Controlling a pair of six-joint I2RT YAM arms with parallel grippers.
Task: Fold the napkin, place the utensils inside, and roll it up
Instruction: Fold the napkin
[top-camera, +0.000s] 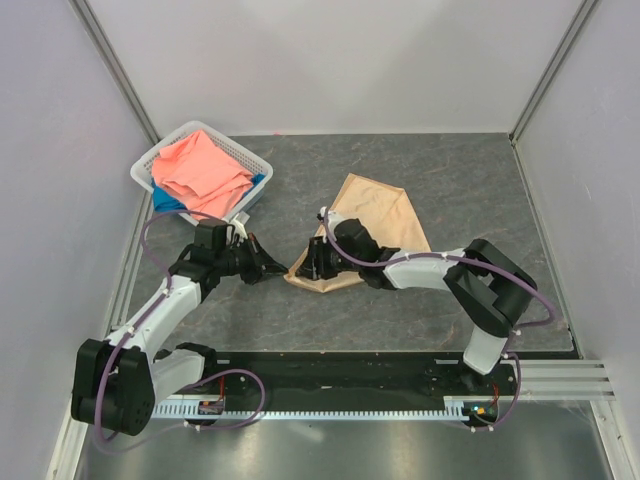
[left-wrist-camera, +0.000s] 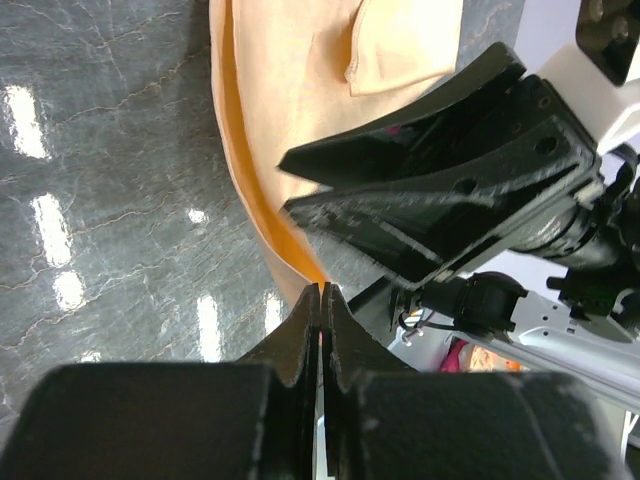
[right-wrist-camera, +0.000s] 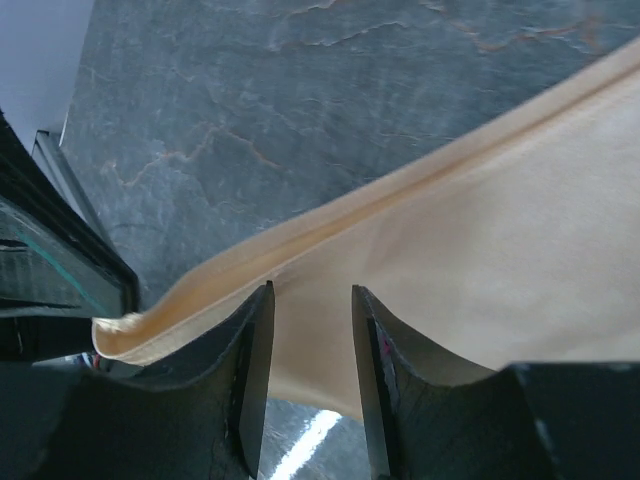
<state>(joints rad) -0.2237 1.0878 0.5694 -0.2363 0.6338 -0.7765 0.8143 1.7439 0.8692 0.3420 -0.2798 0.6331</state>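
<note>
The peach-gold napkin (top-camera: 375, 225) lies partly folded on the dark table, and its near-left corner is lifted. My left gripper (top-camera: 284, 268) is shut on that corner; in the left wrist view a thin sliver of the napkin (left-wrist-camera: 290, 100) sits pinched at the tips of the left gripper (left-wrist-camera: 322, 292). Just to its right, my right gripper (top-camera: 313, 262) is open. In the right wrist view the jaws of the right gripper (right-wrist-camera: 310, 292) stand apart astride the napkin (right-wrist-camera: 480, 260) near its folded edge. The right gripper (left-wrist-camera: 287, 185) hangs close beside the left one. The utensils are out of view.
A white basket (top-camera: 243, 152) at the back left holds a coral-pink cloth (top-camera: 200, 170) and a blue cloth (top-camera: 168, 200). Grey walls close in the table on three sides, and a metal rail runs along the near edge.
</note>
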